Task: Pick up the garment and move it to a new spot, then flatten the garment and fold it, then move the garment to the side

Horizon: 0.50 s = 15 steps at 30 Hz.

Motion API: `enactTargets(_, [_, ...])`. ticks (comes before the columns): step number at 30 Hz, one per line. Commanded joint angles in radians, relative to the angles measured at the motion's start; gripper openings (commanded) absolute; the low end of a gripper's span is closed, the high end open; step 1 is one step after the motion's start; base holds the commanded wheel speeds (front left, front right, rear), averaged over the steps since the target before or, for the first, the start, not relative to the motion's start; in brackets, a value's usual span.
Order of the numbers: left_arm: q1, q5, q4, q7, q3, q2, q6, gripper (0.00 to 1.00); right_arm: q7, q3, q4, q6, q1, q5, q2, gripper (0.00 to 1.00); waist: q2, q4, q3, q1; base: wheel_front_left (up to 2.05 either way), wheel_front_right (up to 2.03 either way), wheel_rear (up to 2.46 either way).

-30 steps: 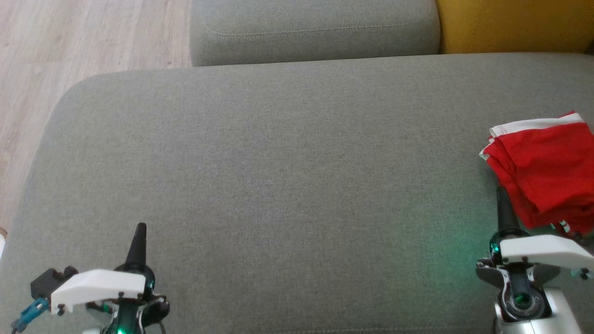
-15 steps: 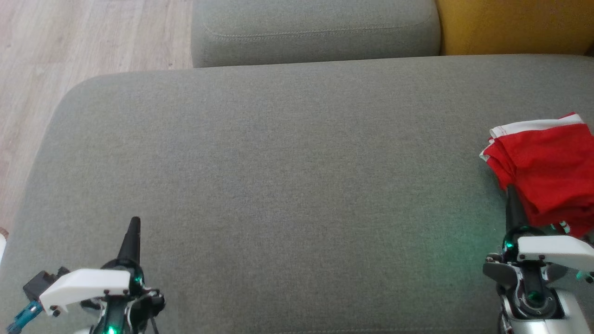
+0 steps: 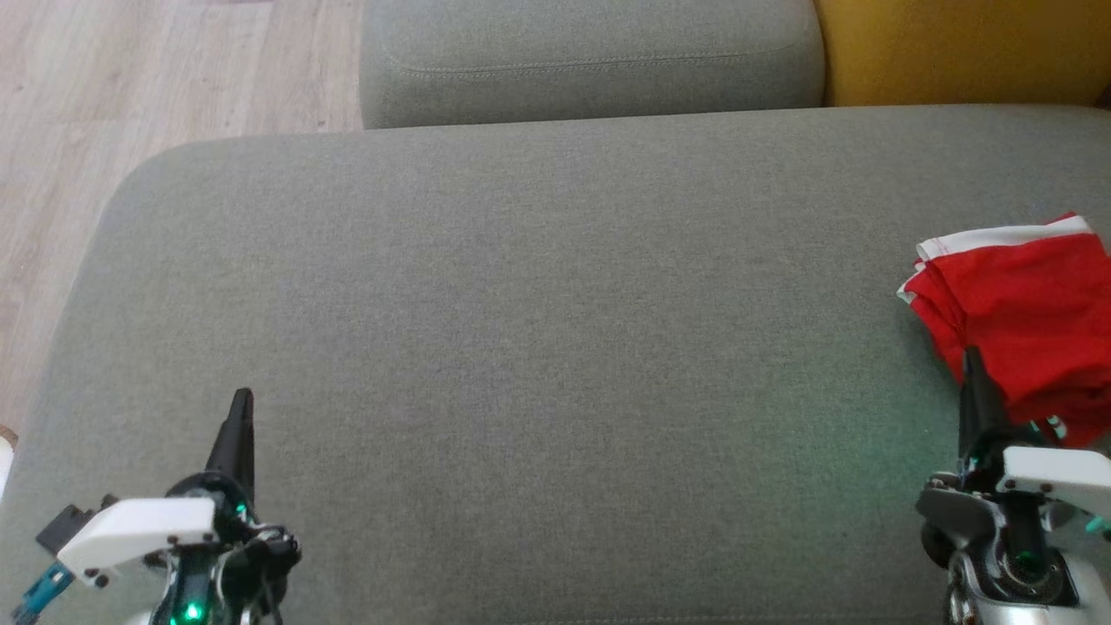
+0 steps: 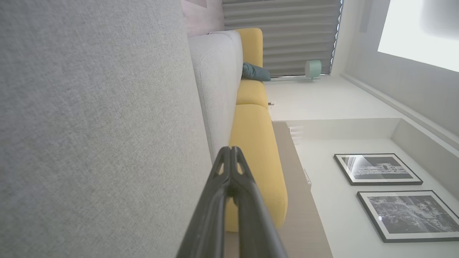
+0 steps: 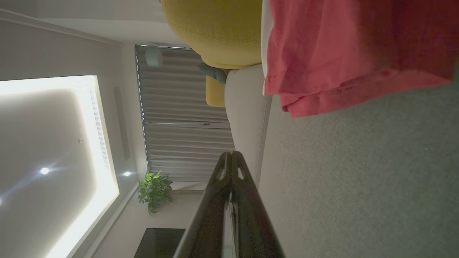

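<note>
The garment (image 3: 1024, 312) is red cloth with a white band, lying folded at the right edge of the grey sofa seat (image 3: 538, 347); the right wrist view shows the garment (image 5: 344, 50) at its top right. My right gripper (image 3: 972, 354) is shut and empty at the lower right, its tip in front of the garment's near left edge. My right gripper (image 5: 231, 154) shows both fingers pressed together, apart from the cloth. My left gripper (image 3: 244, 397) is shut and empty at the lower left, over bare cushion. In its own wrist view my left gripper (image 4: 230, 148) also has closed fingers.
A grey backrest cushion (image 3: 590, 56) runs behind the seat, with a yellow cushion (image 3: 963, 48) to its right. Wooden floor (image 3: 130, 87) lies beyond the seat's left edge. The seat's wide middle is bare fabric.
Both grippers have risen a little, the right one sliding right and the left one slightly left. The garment has stayed put.
</note>
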Motion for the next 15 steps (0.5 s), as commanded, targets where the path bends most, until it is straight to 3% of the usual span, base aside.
enactTargets(1, [-0.056,-0.032,-0.040,0.011,0.042,0.016,-0.014,0.00,0.015,0.010,-0.049,0.004,-0.011,0.038,-0.004,0.00,0.0000,0.000,0.000,0.0000,0.00,0.00,0.00])
enactTargets(7, [-0.060,-0.093,-0.046,0.027,0.052,0.017,-0.023,0.00,0.031,0.000,-0.065,0.004,-0.003,0.101,-0.004,0.00,0.0000,0.001,-0.002,0.0000,0.00,0.00,0.00])
enactTargets(15, [-0.060,-0.093,-0.046,0.027,0.052,0.017,-0.023,0.00,0.031,0.000,-0.065,0.004,-0.003,0.101,-0.004,0.00,0.0000,0.001,-0.002,0.0000,0.00,0.00,0.00])
